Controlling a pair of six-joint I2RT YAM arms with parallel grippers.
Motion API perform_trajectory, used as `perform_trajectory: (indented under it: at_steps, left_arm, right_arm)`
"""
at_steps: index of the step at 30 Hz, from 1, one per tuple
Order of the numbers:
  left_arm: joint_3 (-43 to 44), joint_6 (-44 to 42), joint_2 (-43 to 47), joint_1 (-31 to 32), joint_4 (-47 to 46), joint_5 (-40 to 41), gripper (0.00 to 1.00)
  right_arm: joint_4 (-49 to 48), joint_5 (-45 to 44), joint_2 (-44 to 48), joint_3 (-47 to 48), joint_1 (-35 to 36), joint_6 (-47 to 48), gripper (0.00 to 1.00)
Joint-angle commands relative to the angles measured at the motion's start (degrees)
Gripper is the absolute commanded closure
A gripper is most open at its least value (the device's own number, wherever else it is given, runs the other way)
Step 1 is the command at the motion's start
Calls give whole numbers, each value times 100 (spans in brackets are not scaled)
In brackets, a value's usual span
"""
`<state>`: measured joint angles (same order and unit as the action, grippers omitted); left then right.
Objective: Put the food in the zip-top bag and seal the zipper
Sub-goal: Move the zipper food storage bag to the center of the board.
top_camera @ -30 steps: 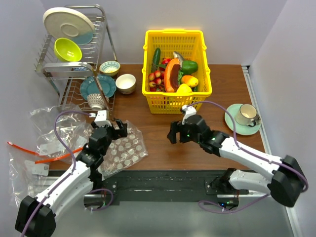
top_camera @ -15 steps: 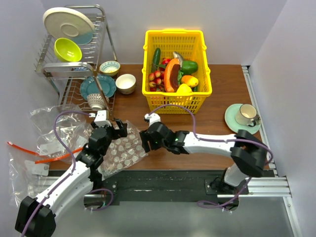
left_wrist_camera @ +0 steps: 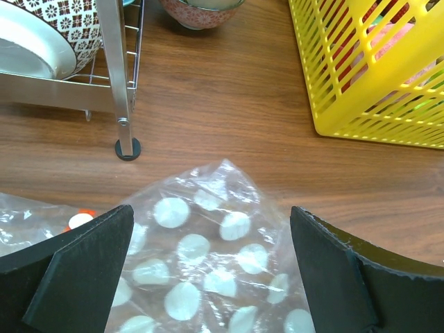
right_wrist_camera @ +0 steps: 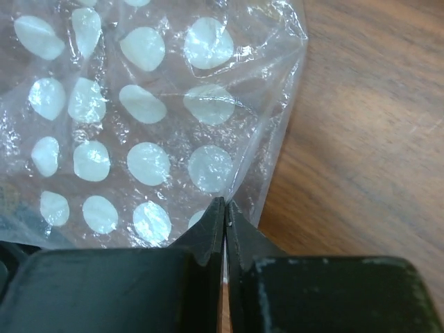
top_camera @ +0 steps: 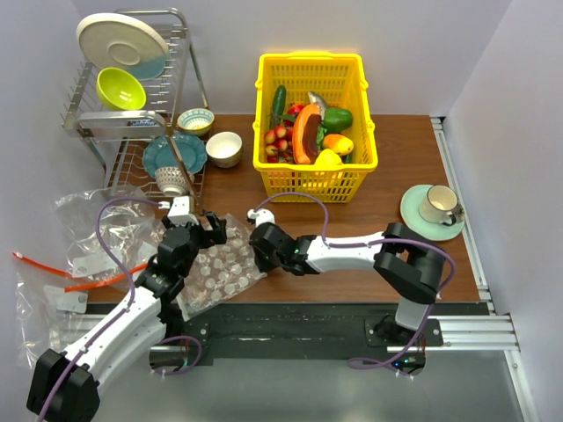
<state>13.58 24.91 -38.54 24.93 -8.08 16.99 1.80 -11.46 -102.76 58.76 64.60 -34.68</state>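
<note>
The zip-top bag (top_camera: 222,269), clear with whitish dots, lies crumpled on the wooden table in front of the left arm. My right gripper (top_camera: 256,255) is shut on the zip-top bag's right edge (right_wrist_camera: 208,139), its jaws pinching a fold of the plastic (right_wrist_camera: 225,205). Just above the bag's far end (left_wrist_camera: 208,257), my left gripper (left_wrist_camera: 211,212) hangs wide open and grips nothing; it sits left of the right gripper (top_camera: 208,231). The food (top_camera: 310,132) is piled in the yellow basket (top_camera: 264,167) at the back. I cannot make out the zipper.
A dish rack (top_camera: 132,123) with plates and bowls stands at the back left; one of its legs (left_wrist_camera: 127,148) is just beyond the bag. Other clear bags with a red-orange strip (top_camera: 79,281) lie at the left. A cup on a saucer (top_camera: 437,209) sits at the right.
My right arm swept left from the table's middle to the bag's right edge and its jaws closed on the plastic. The left arm has stayed put, open.
</note>
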Motion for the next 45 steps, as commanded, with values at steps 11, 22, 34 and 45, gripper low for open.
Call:
perform_trajectory:
  at_steps: [11, 22, 34, 45]
  left_arm:
    - [65, 67, -30, 30, -221, 102, 0]
    - [110, 67, 4, 30, -168, 93, 0]
    - [4, 93, 225, 30, -150, 155, 0]
    - [13, 93, 172, 30, -168, 164, 0]
  right_arm:
    - [2208, -2605, 3348, -1525, -17, -898, 100]
    - [3590, -3258, 4871, -1817, -492, -972, 15]
    - [2747, -1833, 3132, -578, -106, -171, 47]
    - [3238, -2536, 600, 1242, 852, -812, 46]
